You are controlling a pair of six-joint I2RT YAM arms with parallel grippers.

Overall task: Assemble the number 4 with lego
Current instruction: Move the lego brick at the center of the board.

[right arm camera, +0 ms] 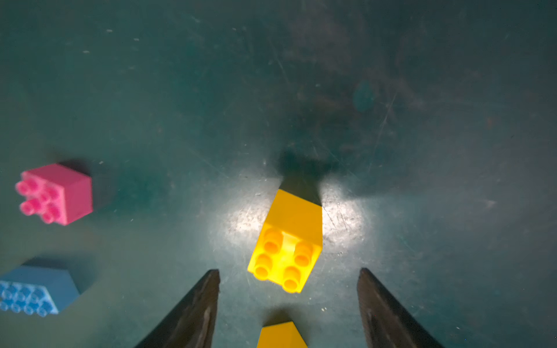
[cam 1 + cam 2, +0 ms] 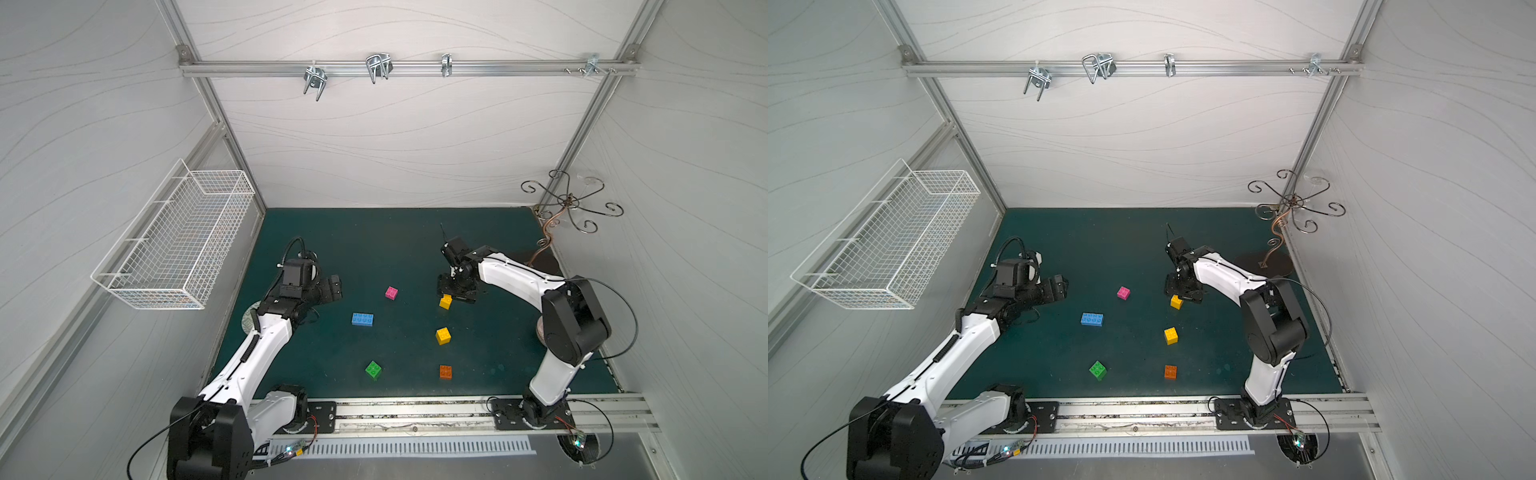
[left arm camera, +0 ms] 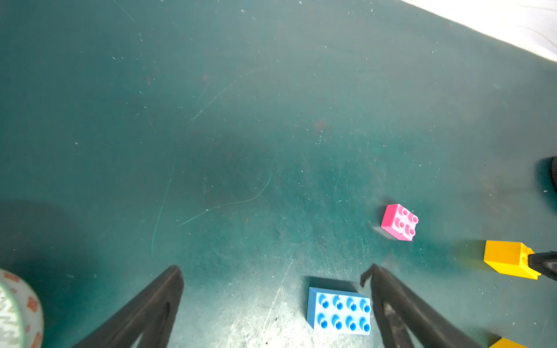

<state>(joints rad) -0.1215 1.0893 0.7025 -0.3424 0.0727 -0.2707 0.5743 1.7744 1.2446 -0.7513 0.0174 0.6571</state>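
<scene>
Yellow brick (image 2: 445, 302) partly hidden beneath right pincer (image 2: 455, 296).

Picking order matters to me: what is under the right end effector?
A yellow square brick stands studs up on the green mat, at the open fingertips of the right end effector. In both top views the end effector hides part of that brick.

No writing, label, brand mark, number or sign can be read on anything in any of the views.
</scene>
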